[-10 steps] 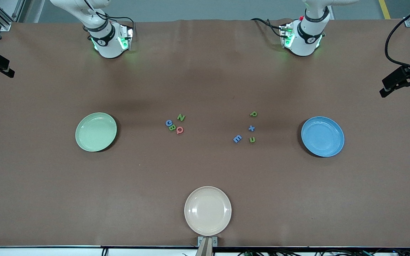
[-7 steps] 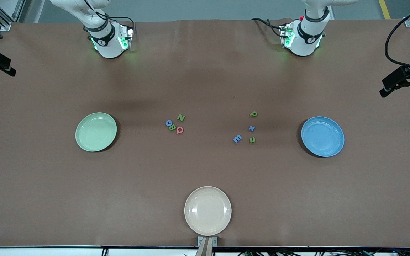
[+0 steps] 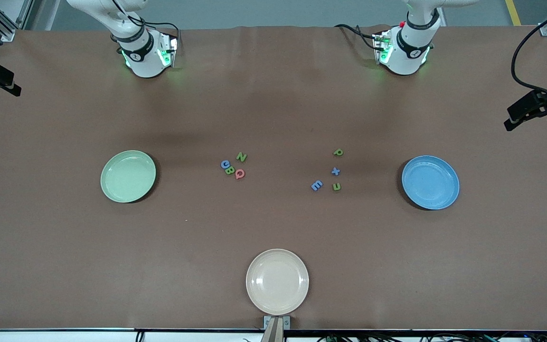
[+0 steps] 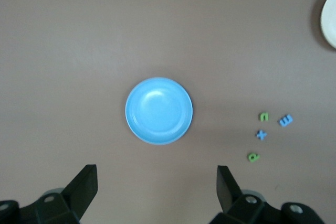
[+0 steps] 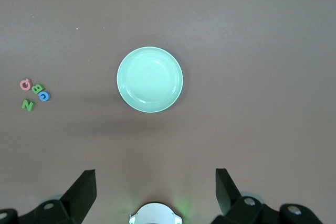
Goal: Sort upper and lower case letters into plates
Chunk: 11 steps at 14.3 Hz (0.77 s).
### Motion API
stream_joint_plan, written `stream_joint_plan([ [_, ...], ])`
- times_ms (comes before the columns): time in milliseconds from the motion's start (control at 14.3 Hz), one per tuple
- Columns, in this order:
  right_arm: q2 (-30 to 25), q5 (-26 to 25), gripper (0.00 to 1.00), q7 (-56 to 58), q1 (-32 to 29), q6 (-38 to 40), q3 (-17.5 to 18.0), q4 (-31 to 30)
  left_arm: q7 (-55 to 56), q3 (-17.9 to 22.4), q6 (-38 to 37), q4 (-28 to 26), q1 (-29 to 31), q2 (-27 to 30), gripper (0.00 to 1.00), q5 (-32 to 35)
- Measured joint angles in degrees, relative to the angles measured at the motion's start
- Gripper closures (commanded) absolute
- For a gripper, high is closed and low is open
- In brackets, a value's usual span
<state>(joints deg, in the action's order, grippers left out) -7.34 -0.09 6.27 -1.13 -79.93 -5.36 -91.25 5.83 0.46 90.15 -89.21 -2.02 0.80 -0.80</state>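
Both arms wait, drawn up high above the table [image 3: 273, 228]. The left gripper [image 4: 157, 192] hangs over the blue plate [image 3: 430, 182], fingers spread wide apart and holding nothing. The right gripper [image 5: 156, 192] hangs over the green plate [image 3: 127, 176], fingers likewise wide apart and bare.

Both plates are bare, one toward each arm's end of the table. The letters lie on the table between them in two clusters. From the table's middle, the capitals sit at about ten o'clock: green N [image 3: 241, 156], blue letter [image 3: 224, 164], green B [image 3: 230, 169] touching it, and red Q [image 3: 240, 174]. The small letters sit at about two o'clock, more loosely spread: green p [image 3: 338, 152], blue x [image 3: 335, 171], green u [image 3: 336, 186] and blue m [image 3: 316, 185]. A beige plate [image 3: 277, 281] sits at six o'clock, nearest the front camera.
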Motion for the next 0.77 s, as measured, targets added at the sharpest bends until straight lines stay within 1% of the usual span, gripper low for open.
stream_joint_plan([
  [140,-0.01,0.0,0.0,0.0,0.0,-0.25,-0.01,0.17,0.25,-1.17,-0.99,-0.72,-0.86,-1.78,0.0,-0.12],
  [419,-0.01,0.0,0.0,0.0,0.0,-0.63,-0.14,0.53,5.65,-6.9,-0.48,-1.17,-1.48,-7.38,0.0,-0.18],
  [628,-0.01,0.0,0.0,-0.04,0.0,-0.63,-0.19,0.62,12.47,-11.09,2.54,-1.27,-1.67,-11.72,0.0,-0.19],
  [768,-0.01,0.0,0.0,-0.07,0.0,-0.59,-0.15,0.64,17.34,-12.81,5.39,-1.59,-2.68,-14.71,0.0,-0.18],
])
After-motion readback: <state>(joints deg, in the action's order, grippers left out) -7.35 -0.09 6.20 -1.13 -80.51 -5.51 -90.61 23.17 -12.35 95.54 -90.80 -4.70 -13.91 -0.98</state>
